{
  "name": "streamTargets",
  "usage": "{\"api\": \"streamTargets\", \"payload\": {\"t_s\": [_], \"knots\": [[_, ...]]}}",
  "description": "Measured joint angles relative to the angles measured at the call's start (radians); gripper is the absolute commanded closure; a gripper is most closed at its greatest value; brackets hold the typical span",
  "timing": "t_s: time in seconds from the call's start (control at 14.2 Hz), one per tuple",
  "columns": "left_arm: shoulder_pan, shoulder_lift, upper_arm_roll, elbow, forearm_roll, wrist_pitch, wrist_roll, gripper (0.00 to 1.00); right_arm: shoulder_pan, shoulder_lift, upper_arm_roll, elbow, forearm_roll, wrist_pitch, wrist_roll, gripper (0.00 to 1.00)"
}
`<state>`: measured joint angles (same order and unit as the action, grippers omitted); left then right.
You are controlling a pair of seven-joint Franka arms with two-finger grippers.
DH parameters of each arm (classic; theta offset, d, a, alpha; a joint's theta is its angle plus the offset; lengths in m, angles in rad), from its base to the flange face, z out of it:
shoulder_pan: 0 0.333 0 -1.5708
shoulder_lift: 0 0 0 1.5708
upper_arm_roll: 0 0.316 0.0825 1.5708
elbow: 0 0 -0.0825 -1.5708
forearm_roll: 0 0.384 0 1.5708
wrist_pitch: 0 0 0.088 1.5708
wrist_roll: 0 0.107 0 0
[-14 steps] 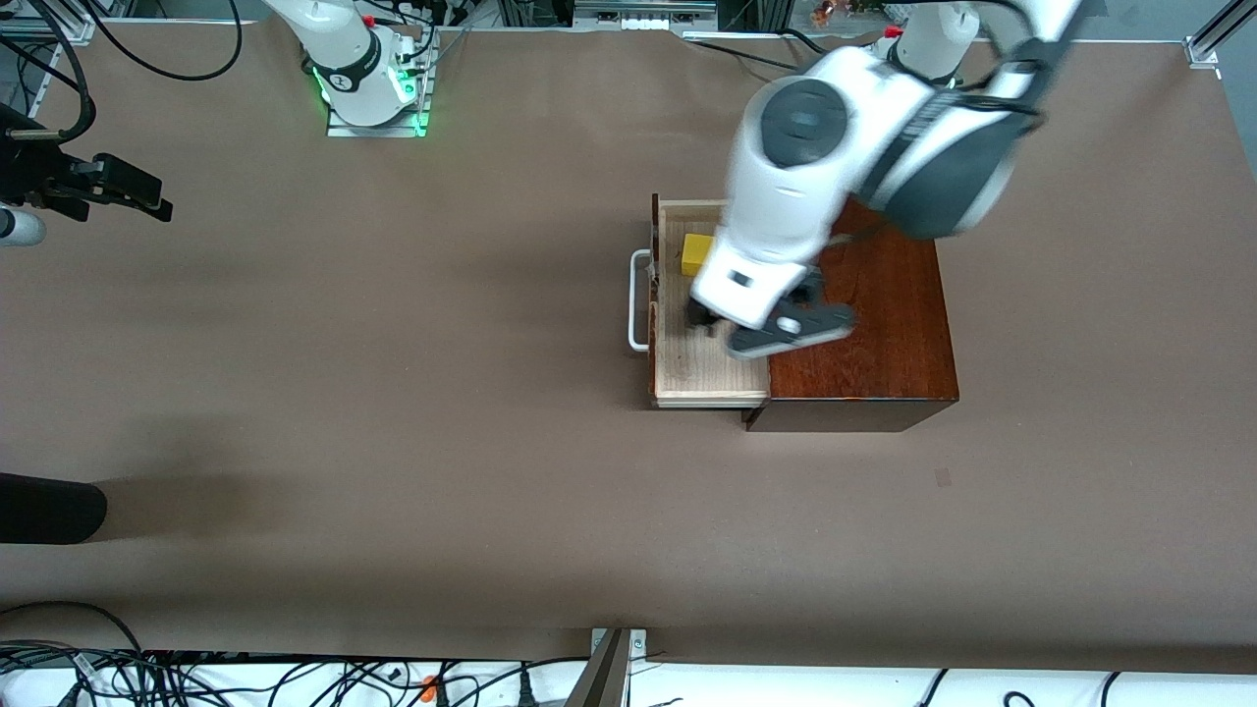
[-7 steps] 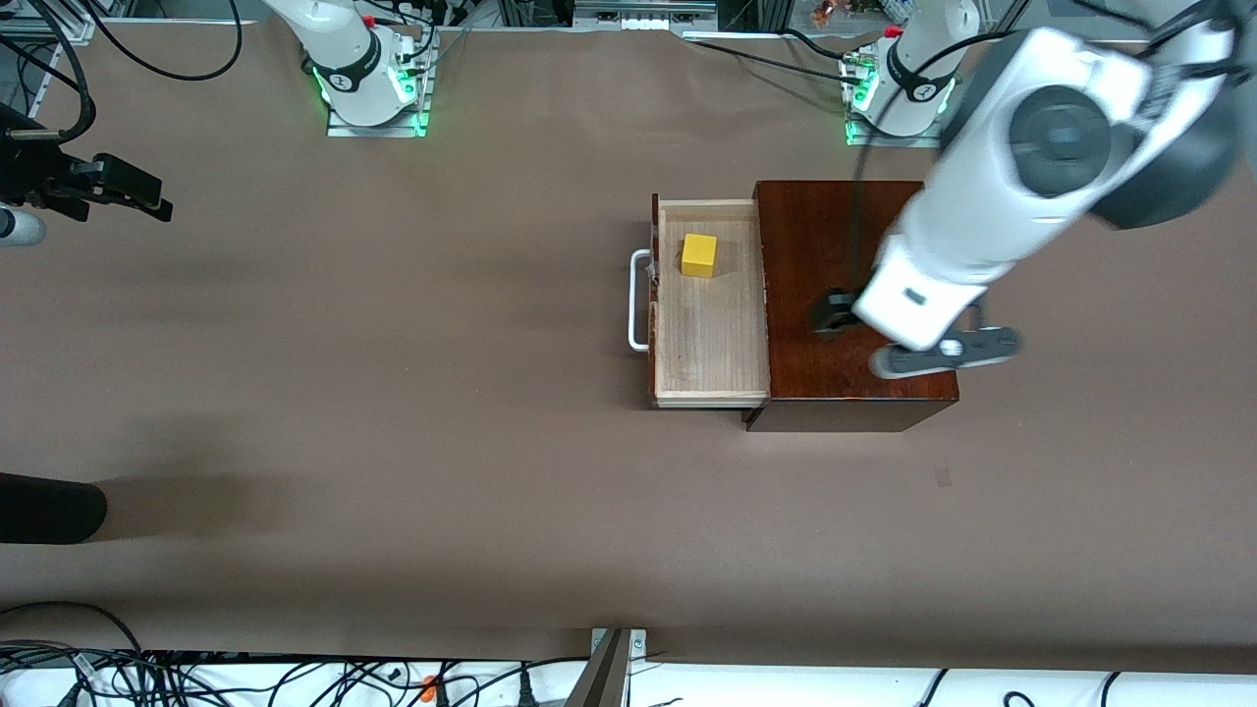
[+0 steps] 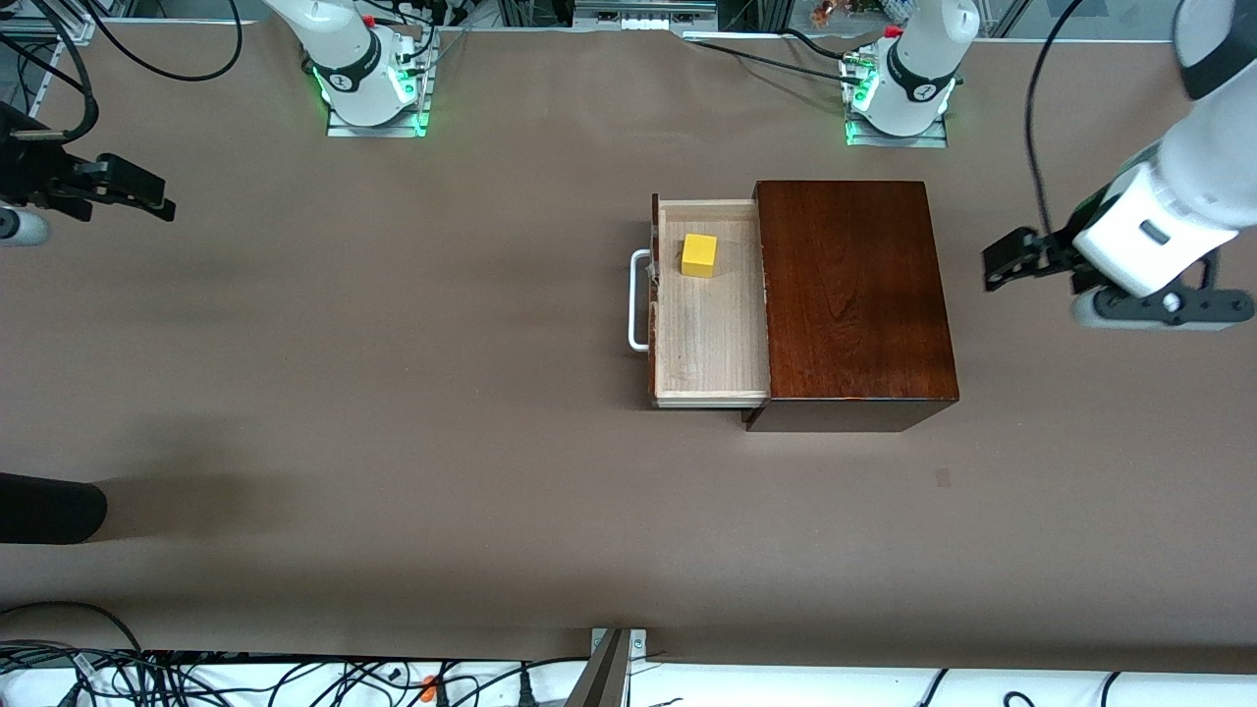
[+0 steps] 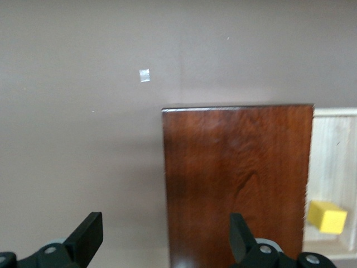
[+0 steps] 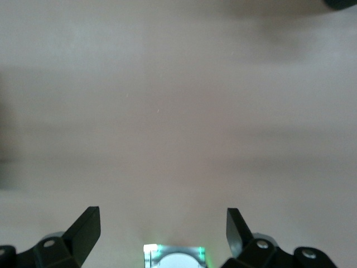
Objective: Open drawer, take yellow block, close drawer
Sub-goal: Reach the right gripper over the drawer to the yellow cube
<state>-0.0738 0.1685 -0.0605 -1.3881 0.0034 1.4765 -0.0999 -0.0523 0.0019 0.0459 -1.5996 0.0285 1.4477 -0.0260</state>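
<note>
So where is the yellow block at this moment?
The yellow block lies in the open drawer, in the part farther from the front camera, beside the dark wooden box.

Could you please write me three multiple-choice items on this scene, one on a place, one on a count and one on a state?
1. Where is the yellow block?
A. on top of the wooden box
B. in the drawer's tray
C. on the bare table

2. How many yellow blocks are in sight?
A. one
B. two
C. three

3. How does the drawer stand?
A. pushed fully in
C. lifted out onto the table
B. pulled out of the box

Answers:
1 B: the cube rests on the pale tray, beside the wooden box.
2 A: only one cube shows in the front and left wrist views.
3 B: the tray and its white handle stick out toward the right arm's end of the table.
</note>
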Motion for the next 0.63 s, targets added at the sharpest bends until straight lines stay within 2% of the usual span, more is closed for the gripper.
{"api": "streamTargets", "payload": {"t_s": [0.21, 0.35, 0.63], "knots": [[-0.010, -0.045, 0.059, -0.046, 0.000, 0.001, 0.085, 0.00, 0.085, 0.036, 0.045, 0.000, 0.029, -0.011, 0.016, 0.00], [-0.009, -0.050, 0.076, -0.056, 0.000, 0.005, 0.114, 0.00, 0.170, 0.078, 0.056, -0.001, 0.085, 0.004, 0.081, 0.00], [-0.008, -0.051, 0.083, -0.066, 0.000, 0.041, 0.125, 0.00, 0.404, 0.163, 0.061, 0.014, 0.122, 0.162, 0.393, 0.00]]}}
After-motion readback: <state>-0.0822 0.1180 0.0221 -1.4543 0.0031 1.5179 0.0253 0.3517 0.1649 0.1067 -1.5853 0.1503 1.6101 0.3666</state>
